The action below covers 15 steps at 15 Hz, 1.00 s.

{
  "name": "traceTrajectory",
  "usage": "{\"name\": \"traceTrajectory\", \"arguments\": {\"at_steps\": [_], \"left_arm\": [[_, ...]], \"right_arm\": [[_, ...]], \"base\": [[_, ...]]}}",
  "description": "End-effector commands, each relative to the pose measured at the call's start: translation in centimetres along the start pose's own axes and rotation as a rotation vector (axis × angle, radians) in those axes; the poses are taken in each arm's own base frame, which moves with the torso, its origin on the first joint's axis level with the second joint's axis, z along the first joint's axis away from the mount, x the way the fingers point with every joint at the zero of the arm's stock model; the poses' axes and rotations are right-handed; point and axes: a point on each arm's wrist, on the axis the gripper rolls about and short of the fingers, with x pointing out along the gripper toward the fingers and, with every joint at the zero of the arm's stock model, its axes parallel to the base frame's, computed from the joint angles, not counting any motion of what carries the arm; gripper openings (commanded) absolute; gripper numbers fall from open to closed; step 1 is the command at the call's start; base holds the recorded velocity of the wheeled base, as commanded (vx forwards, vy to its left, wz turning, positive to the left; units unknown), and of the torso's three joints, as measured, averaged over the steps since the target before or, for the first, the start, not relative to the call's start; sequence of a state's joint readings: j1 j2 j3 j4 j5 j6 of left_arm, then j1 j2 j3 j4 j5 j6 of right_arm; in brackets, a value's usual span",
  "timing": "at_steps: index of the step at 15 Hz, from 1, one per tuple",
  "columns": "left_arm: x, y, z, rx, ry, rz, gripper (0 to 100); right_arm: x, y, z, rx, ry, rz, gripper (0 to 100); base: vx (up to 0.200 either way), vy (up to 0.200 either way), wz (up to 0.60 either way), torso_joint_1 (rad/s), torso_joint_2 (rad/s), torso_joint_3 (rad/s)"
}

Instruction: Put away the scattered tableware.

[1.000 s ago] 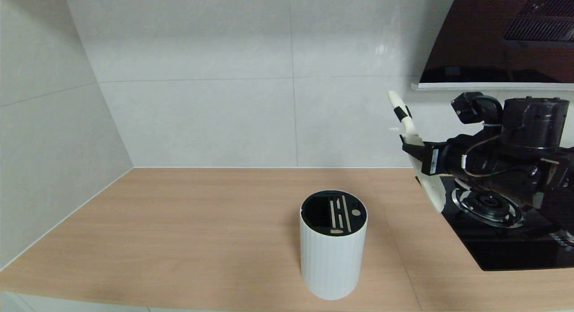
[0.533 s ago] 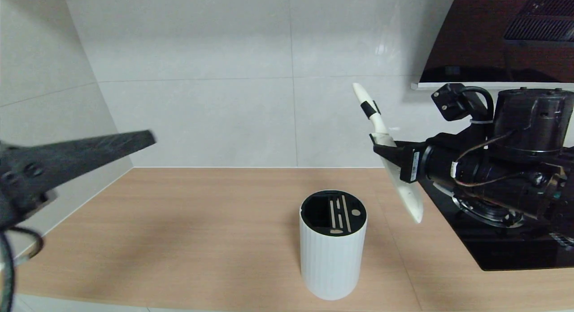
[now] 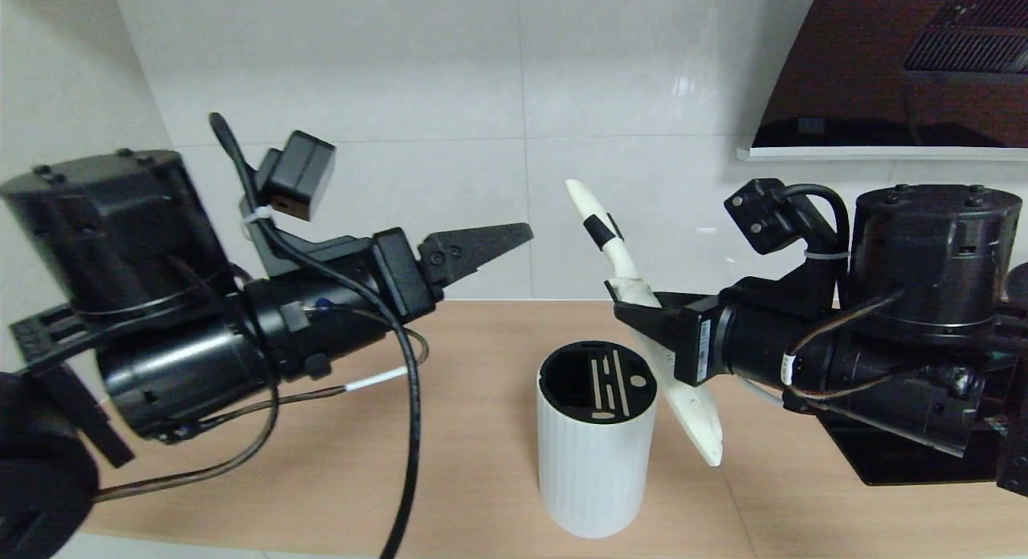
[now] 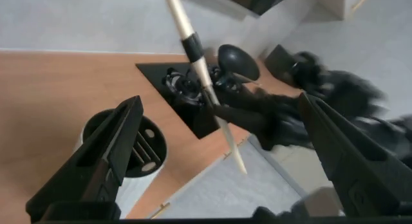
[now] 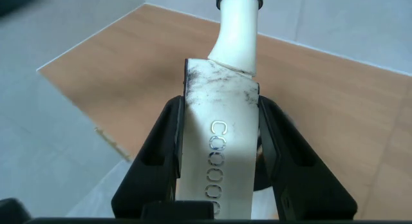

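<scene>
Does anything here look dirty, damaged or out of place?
The white knife in the right claw has dark smudges on its blade near the handle. It hangs tilted beside the white holder, not in a slot.

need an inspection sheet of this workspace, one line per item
surface: wooden countertop, bare wood around the holder
job's things: white ribbed utensil holder upright near the front edge, slotted black top; white knife held tilted in the air, tip down just beside the holder's right rim
clutter: nothing seen
grippers: right gripper shut on the knife near where blade meets handle; left gripper open, empty, raised to the holder's left
cables: black cable hangs from the left wrist across the counter front
surroundings: white tiled wall, black gas hob at right, dark range hood above it
</scene>
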State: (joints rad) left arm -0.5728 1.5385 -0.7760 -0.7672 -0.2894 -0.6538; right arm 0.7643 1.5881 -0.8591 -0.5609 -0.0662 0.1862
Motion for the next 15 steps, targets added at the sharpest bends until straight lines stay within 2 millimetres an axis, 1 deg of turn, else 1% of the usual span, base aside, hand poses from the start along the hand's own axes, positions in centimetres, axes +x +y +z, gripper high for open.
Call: {"name": "traceTrajectory", "arguments": {"at_steps": [1, 3, 4, 11, 15], "left_arm": [[3.4, 1.9, -2.7, -0.016, 0.048, 0.040, 100], [4.2, 2.3, -3.1, -0.014, 0.036, 0.034, 100], [4.7, 1.7, -3.5, -0.007, 0.015, 0.023, 100], [4.9, 1.5, -3.3, -0.003, -0.006, 0.023, 100], [5.1, 1.7, -3.5, -0.003, -0.002, 0.027, 100]], "right_arm": [[0.3, 1.1, -0.5, -0.007, 0.014, 0.014, 0], [0.6, 1.7, -0.8, -0.012, 0.024, 0.022, 0], [1.0, 1.9, -1.2, -0.014, 0.036, 0.026, 0], [1.7, 3.1, -2.2, -0.009, 0.069, 0.062, 0], [1.7, 3.2, -2.3, -0.010, 0.074, 0.066, 0]], "base": [[0.000, 0.000, 0.00, 0.000, 0.00, 0.000], [0.000, 0.000, 0.00, 0.000, 0.00, 0.000], [0.000, 0.000, 0.00, 0.000, 0.00, 0.000], [0.000, 0.000, 0.00, 0.000, 0.00, 0.000], [0.000, 0.000, 0.00, 0.000, 0.00, 0.000]]}}
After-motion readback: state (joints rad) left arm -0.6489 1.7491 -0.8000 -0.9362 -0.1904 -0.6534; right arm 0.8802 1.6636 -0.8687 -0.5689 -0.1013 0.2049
